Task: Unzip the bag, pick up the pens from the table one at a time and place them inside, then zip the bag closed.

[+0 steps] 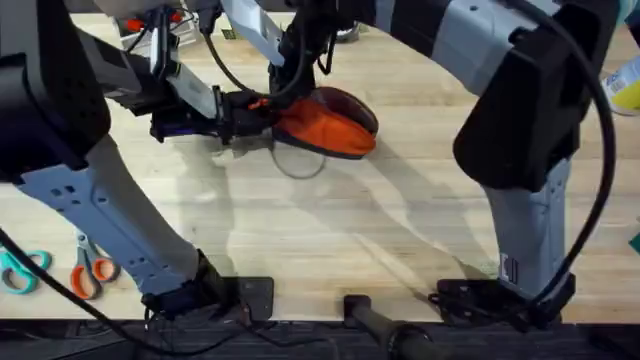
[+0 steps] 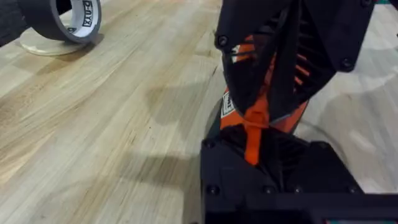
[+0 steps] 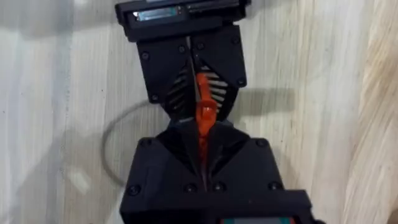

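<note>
The orange bag [image 1: 325, 125] with its dark base lies on the table [image 1: 400, 230] at the back middle. My left gripper [image 1: 262, 108] comes in from the left, shut on a narrow orange strip [image 2: 252, 134] at the bag's left end. My right gripper [image 1: 290, 95] reaches down from above onto the same end and is shut on the same orange strip [image 3: 202, 124]. In both wrist views the two grippers meet tip to tip: the left gripper [image 2: 252, 140] faces the right one [image 2: 264, 102]. Whether the zipper is open is hidden by the fingers. The pens are out of view.
Orange-handled scissors [image 1: 90, 272] and teal-handled scissors [image 1: 20, 268] lie at the near left edge. A roll of dark tape [image 2: 62, 22] stands beyond the bag. A thin grey loop [image 3: 112, 149] lies on the wood beside the bag. Both arms cross over the table's middle.
</note>
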Available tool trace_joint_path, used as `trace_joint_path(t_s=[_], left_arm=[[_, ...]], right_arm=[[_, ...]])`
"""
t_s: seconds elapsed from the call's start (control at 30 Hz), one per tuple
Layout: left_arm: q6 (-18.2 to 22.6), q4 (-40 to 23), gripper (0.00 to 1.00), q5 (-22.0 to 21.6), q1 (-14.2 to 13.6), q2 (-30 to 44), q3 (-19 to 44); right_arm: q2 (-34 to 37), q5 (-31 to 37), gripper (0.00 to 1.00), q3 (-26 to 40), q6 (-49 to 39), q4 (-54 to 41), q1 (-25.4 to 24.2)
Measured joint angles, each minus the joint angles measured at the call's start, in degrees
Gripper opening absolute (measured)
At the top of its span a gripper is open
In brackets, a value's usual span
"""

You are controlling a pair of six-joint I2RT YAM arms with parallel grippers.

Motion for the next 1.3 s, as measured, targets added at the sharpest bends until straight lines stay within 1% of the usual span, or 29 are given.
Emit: trace_joint_path(t_s=[0.6, 0.87, 1.13, 1.3], left_arm=[[0.0, 0.0, 0.040, 0.0, 0.0, 0.0, 0.0], [-0.1, 0.0, 0.040, 0.0, 0.0, 0.0, 0.0], [-0.1, 0.0, 0.040, 0.1, -0.3, 0.0, 0.0], [-0.2, 0.0, 0.040, 0.1, -0.3, 0.0, 0.0]], right_arm=[[0.0, 0.4, 0.031, 0.1, 0.0, 0.0, 0.0], [0.0, 4.7, 0.031, 1.2, 0.9, -1.1, 0.6], [0.0, 9.1, 0.030, 3.4, 1.4, -5.4, 1.3], [0.0, 10.6, 0.031, 5.8, 4.2, -8.9, 1.0]])
